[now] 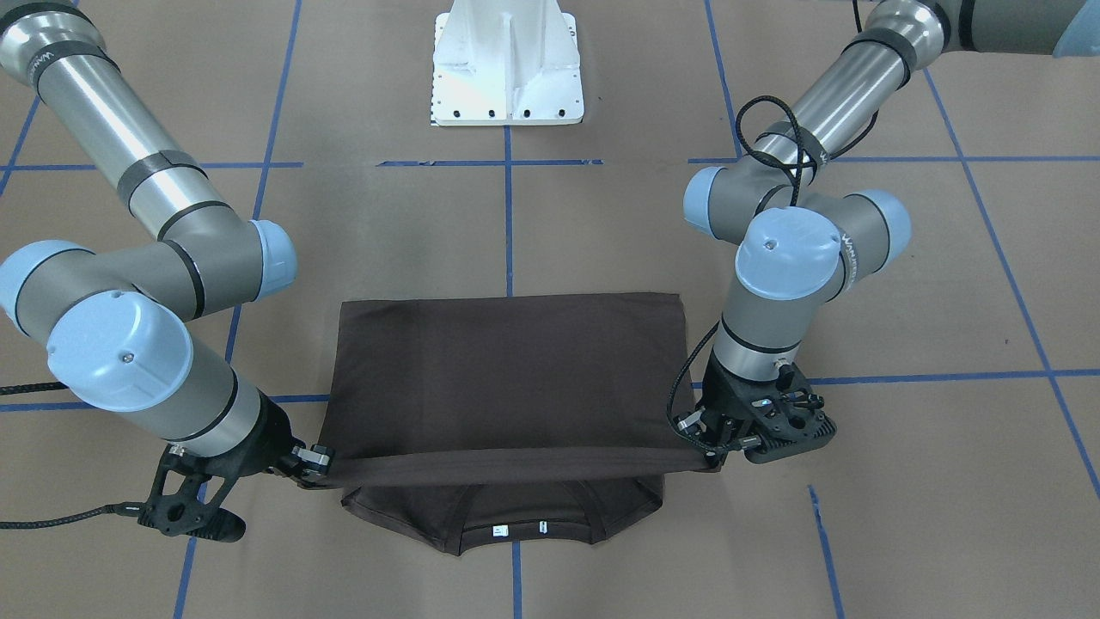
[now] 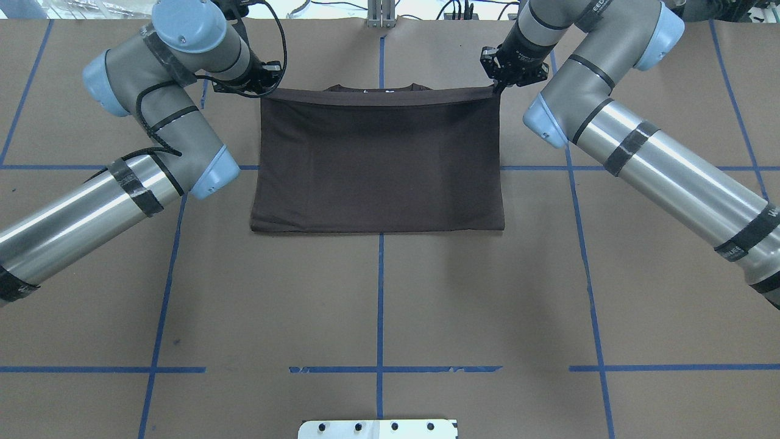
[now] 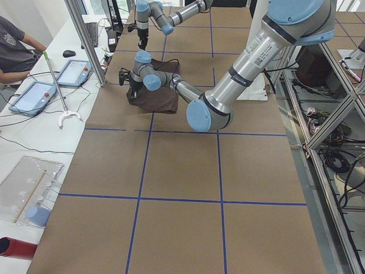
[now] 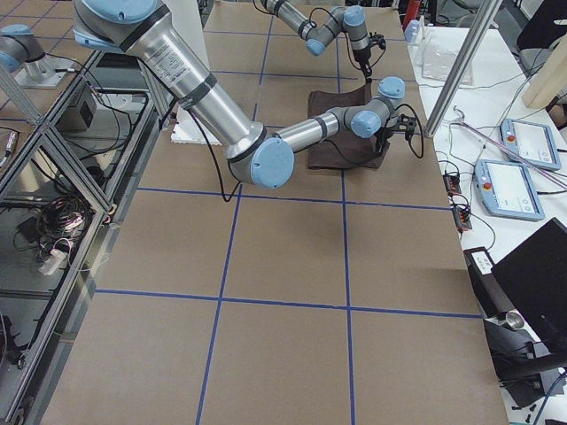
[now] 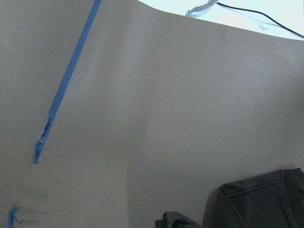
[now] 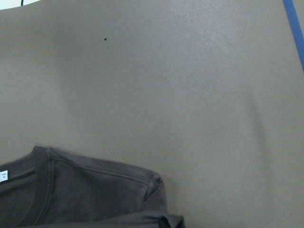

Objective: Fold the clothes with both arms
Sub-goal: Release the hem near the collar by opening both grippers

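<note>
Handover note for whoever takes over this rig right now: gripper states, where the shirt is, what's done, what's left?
Grippers: the left gripper is shut on one corner of the shirt; the right gripper is shut on the other corner.
Shirt: it lies on the table, doubled over once. The held edge is stretched taut between the grippers, just short of the collar, whose white tags show on the operators' side.
Done: one half brought over the other.
Left: lay the edge down, release, then probably fold further.
</note>
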Robot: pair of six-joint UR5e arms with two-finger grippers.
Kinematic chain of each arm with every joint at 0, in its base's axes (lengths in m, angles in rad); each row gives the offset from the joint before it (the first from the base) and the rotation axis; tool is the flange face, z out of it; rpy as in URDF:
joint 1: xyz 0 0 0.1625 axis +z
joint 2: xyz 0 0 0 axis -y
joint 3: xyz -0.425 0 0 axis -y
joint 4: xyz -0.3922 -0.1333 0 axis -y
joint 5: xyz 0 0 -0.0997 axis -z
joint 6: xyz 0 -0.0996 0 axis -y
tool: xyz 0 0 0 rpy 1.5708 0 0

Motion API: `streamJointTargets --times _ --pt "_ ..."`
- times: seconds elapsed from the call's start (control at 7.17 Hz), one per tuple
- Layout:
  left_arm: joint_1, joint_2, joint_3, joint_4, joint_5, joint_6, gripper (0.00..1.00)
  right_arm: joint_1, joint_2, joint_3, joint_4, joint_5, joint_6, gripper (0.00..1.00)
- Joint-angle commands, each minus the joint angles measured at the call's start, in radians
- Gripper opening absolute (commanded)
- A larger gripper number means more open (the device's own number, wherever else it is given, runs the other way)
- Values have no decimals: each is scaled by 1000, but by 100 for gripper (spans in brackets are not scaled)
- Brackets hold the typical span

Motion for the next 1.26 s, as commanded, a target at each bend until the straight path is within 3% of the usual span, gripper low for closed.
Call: streamJointTargets --times 0.0,0.14,0.28,0.42,0.7,1.12 --pt "4 -12 7 0 0 -4 0 -4 6 6 2 1 2 0" --pt "2 -12 7 0 0 -4 13 -5 -1 6 3 1 1 32" --pt "4 -12 9 0 0 5 81 -8 0 9 5 -1 1 99" --pt "4 -12 9 0 0 7 100 -10 3 9 5 1 4 100" --pt "4 -12 3 -2 0 7 100 -49 -33 105 6 2 34 100" --pt "4 -11 -54 13 -5 -1 100 -170 -301 416 0 -28 142 100"
